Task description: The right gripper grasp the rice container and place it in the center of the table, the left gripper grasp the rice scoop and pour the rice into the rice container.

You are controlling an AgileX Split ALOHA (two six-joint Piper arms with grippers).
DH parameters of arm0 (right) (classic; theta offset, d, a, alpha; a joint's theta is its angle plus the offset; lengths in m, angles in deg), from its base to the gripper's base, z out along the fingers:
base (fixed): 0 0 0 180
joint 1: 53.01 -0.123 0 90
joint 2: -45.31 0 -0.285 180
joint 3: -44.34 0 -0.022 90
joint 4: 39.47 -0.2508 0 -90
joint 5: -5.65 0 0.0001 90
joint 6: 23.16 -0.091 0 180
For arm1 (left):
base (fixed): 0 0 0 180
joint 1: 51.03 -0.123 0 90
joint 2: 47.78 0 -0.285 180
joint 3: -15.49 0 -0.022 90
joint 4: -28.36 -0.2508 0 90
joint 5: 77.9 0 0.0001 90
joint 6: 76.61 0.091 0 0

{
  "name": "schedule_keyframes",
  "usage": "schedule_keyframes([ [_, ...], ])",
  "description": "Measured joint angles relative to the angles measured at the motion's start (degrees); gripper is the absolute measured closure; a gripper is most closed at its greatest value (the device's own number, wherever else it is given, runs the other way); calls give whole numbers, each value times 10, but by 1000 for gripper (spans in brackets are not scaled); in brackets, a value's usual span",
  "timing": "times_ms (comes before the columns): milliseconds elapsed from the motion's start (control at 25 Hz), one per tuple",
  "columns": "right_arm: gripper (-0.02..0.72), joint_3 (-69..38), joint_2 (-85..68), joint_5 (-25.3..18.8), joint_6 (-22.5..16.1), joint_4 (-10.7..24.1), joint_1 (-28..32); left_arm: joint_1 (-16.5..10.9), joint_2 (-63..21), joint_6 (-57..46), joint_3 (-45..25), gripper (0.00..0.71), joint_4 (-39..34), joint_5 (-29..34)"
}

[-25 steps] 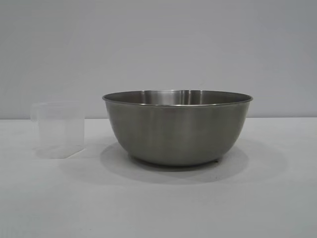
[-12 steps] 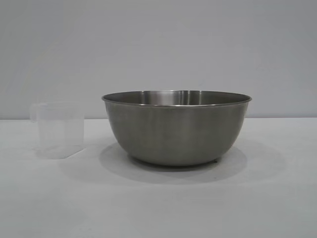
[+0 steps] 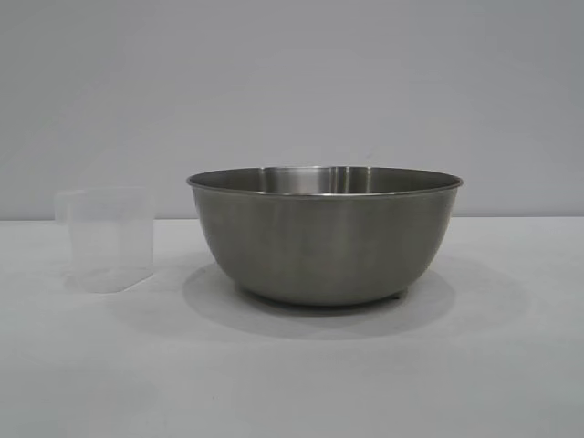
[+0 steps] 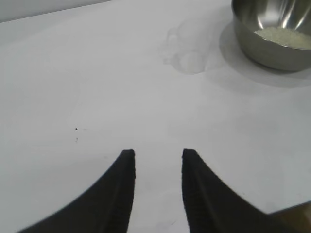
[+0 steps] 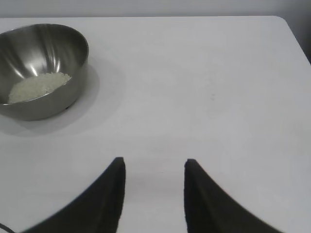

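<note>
The steel rice container (image 3: pixel 325 235) stands upright mid-table on the white table (image 3: pixel 292 374). It also shows in the left wrist view (image 4: pixel 274 31) and the right wrist view (image 5: pixel 41 68), with a heap of rice (image 5: pixel 39 86) inside it. The frosted rice scoop (image 3: pixel 108 239) stands upright just left of the bowl, apart from it, and looks empty; it is faint in the left wrist view (image 4: pixel 187 46). My left gripper (image 4: pixel 158 154) is open and empty over bare table, well back from the scoop. My right gripper (image 5: pixel 154 164) is open and empty, away from the bowl.
The table's rounded corner and edge (image 5: pixel 286 26) show in the right wrist view. A plain grey wall (image 3: pixel 292 82) stands behind the table. Neither arm shows in the exterior view.
The bowl and the scoop stand where they stood. The bowl's rim has shifted a hair to the left.
</note>
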Motion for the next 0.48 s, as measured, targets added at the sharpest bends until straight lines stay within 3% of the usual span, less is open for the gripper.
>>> schedule_keyframes([
  [240,402,0,0,0,0,-1,2,0,0,0,0,519,0,0],
  [480,402,0,0,0,0,-1,2,-22,0,0,0,519,0,0],
])
